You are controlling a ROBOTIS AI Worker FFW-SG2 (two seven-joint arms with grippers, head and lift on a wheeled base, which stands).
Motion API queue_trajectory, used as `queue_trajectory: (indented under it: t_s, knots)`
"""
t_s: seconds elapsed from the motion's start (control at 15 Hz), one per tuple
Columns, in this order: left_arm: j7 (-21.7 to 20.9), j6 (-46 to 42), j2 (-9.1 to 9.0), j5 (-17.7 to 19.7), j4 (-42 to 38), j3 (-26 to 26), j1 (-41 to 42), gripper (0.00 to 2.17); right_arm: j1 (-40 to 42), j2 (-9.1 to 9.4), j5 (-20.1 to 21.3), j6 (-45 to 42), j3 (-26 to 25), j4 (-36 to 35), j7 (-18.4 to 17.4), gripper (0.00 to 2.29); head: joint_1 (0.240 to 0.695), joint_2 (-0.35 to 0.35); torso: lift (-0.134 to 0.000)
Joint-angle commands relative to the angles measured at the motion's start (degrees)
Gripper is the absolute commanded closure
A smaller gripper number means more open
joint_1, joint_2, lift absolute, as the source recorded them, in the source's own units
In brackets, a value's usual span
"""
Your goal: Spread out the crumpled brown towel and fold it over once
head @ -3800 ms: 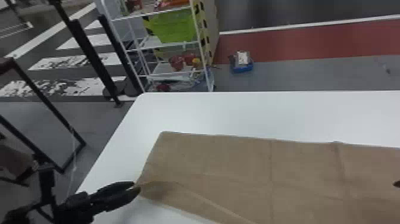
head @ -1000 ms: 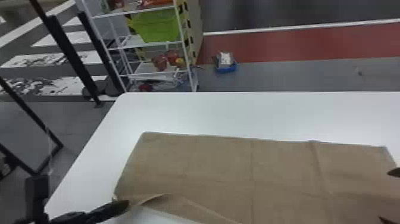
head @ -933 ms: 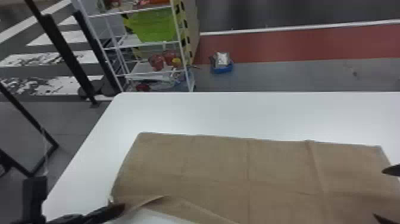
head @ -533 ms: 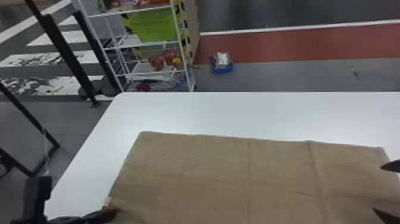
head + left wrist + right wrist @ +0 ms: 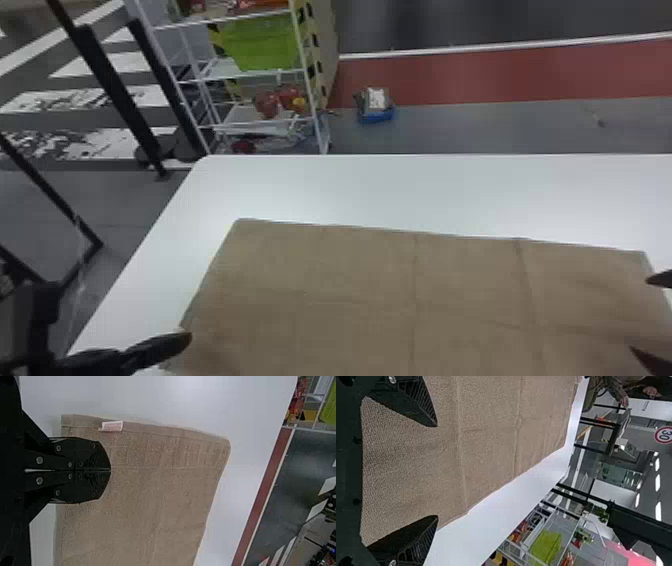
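The brown towel (image 5: pixel 370 300) lies spread nearly flat on the white table, with faint creases across it. At its left edge is my left gripper (image 5: pixel 185 340). In the left wrist view the left gripper (image 5: pixel 110 470) has its fingers pressed together over the towel (image 5: pixel 158 494), beside a small white tag (image 5: pixel 112 426); no cloth shows between them. My right gripper (image 5: pixel 645 315) is over the towel's right end. The right wrist view has the right gripper (image 5: pixel 437 471) open, its two fingers wide apart above the cloth (image 5: pixel 494 443).
White tabletop (image 5: pixel 425 195) extends beyond the towel's far edge and along its left side. On the floor behind stand a wire shelf (image 5: pixel 250 75) with a green bin and a small blue container (image 5: pixel 376 115).
The towel's near left part, curled over with table showing beneath, has dropped flat. The head view has shifted, bringing more of the open right gripper into sight. My left gripper remains by the left edge.
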Motion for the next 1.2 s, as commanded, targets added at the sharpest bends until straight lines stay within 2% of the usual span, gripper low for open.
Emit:
queue_trajectory:
  t_s: [0.0,0.13,0.27,0.33,0.4,0.47,0.67,0.8,1.0,1.13]
  knots:
    - [0.66,0.32,-0.10,2.67,-0.26,0.41,-1.91,1.91,-0.15,0.00,0.56,0.00,-0.13,0.00,-2.18,0.06,0.695,0.203,-0.123]
    - [4.09,-3.73,-0.80,4.96,1.76,-1.00,-3.84,1.25,-2.87,0.88,2.67,2.64,-0.31,0.61,-5.44,0.08,0.695,0.177,-0.123]
    - [4.88,-9.00,-1.42,6.27,5.01,-2.76,-5.86,0.46,-7.09,1.76,2.85,5.98,-1.54,2.81,-8.95,0.09,0.695,0.154,-0.123]
    - [6.11,-11.81,-1.77,7.15,6.24,-3.55,-6.39,0.27,-8.85,1.76,2.85,6.86,-1.80,3.78,-11.32,0.09,0.695,0.140,-0.123]
    - [7.78,-15.68,-1.94,8.21,8.09,-4.87,-6.66,0.15,-11.66,1.67,3.11,7.73,-2.24,5.89,-12.47,0.09,0.695,0.095,-0.123]
    - [9.27,-17.96,-2.21,8.82,9.58,-5.57,-7.10,0.13,-15.17,1.58,3.64,10.72,-2.77,8.88,-12.47,0.09,0.695,0.072,-0.123]
    - [10.59,-19.37,-2.38,8.65,11.78,-7.24,-8.77,0.13,-22.91,-1.67,6.01,20.04,-1.01,18.02,-11.76,0.23,0.695,0.022,-0.123]
    - [10.94,-19.72,-2.38,7.33,12.75,-9.17,-11.23,0.13,-23.44,-3.16,5.31,27.60,-1.10,18.81,-10.36,0.34,0.695,-0.022,-0.123]
    - [10.68,-19.72,-2.29,6.36,13.80,-9.97,-12.10,0.14,-23.44,-3.60,4.17,37.79,-0.84,18.81,-9.04,0.34,0.695,-0.066,-0.123]
    - [10.42,-19.72,-2.29,6.19,13.80,-9.97,-12.02,0.14,-23.09,-3.95,3.02,40.43,-1.10,19.25,-9.13,0.34,0.695,-0.075,-0.123]
